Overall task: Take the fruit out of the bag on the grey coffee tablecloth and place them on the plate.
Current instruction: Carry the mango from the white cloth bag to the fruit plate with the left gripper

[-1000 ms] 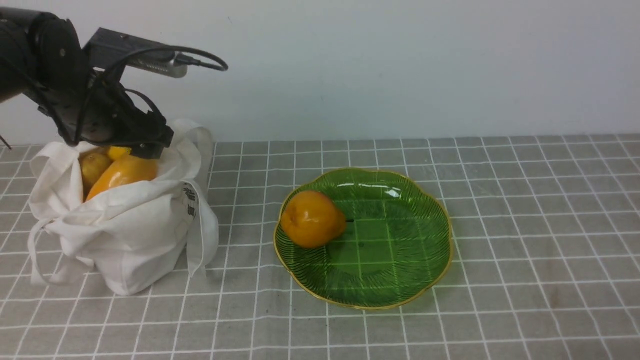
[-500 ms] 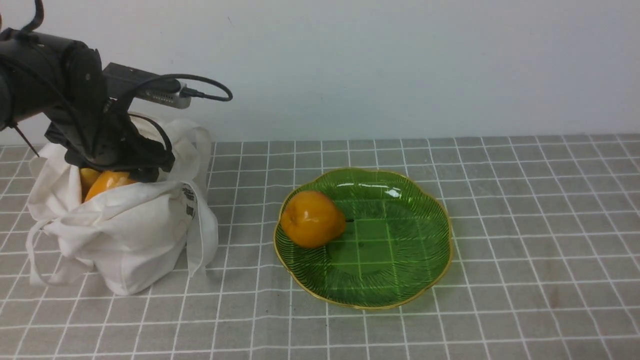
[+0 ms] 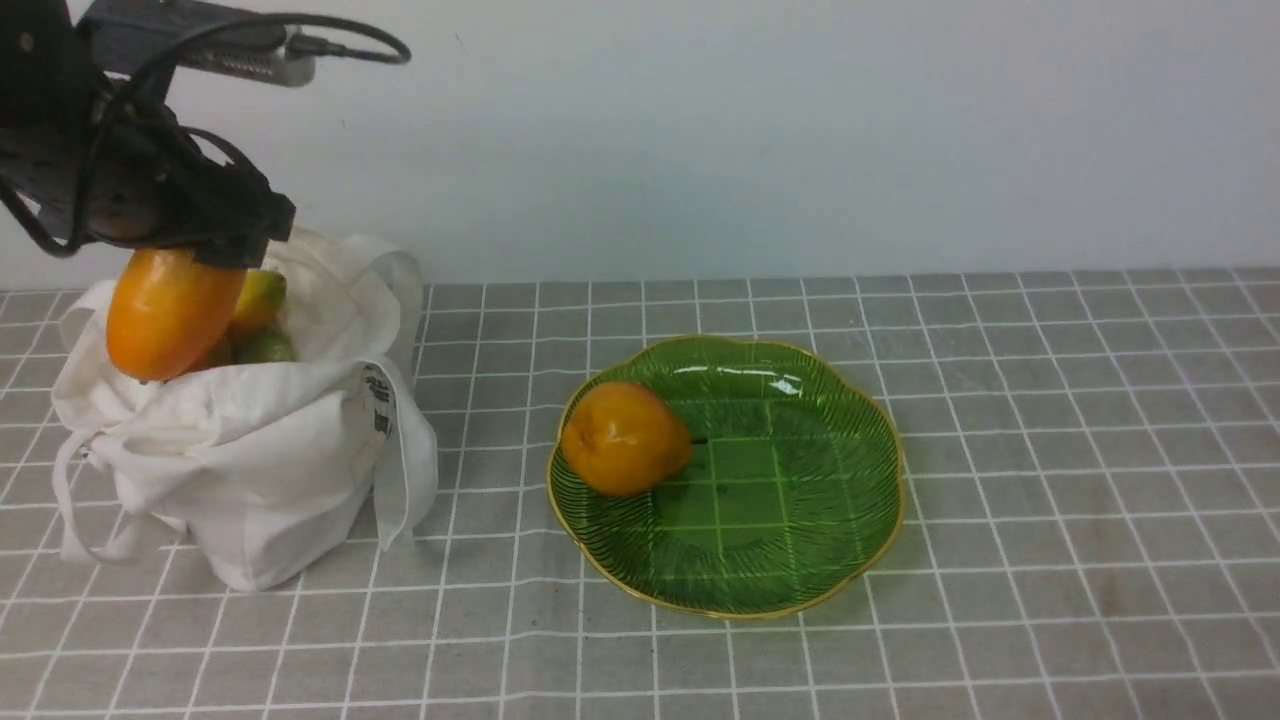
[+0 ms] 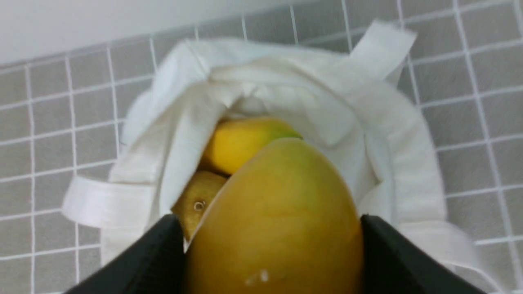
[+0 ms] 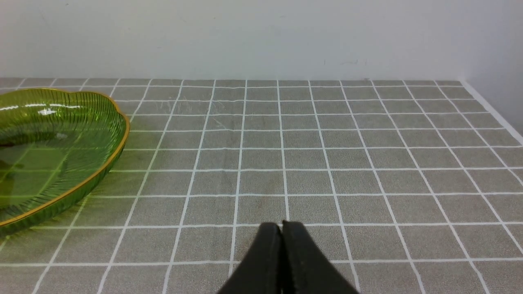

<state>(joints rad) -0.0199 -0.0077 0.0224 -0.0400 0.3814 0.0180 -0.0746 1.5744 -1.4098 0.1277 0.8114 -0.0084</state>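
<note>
My left gripper (image 3: 170, 262) is shut on the long oval orange fruit (image 3: 160, 311) and holds it above the mouth of the white bag (image 3: 270, 470); in the left wrist view the fruit (image 4: 278, 220) fills the space between the black fingers (image 4: 392, 261). In the bag lie a yellow fruit with a green tip (image 4: 241, 141), a brownish fruit (image 4: 196, 202) and a small green one (image 3: 264, 347). A round orange fruit (image 3: 624, 437) rests on the left of the green plate (image 3: 830, 470). My right gripper (image 5: 282, 226) is shut and empty, low over the grey tablecloth (image 5: 327, 163), beside the plate (image 5: 102, 163).
A pale wall stands behind the table. The bag's strap handles (image 3: 405, 490) hang down its side toward the plate. The cloth's white border (image 5: 490, 110) shows in the right wrist view.
My left gripper has dipped into the bag, closed on the long orange fruit and lifted it up and to the left, out of the bag. The plate and its fruit have not moved.
</note>
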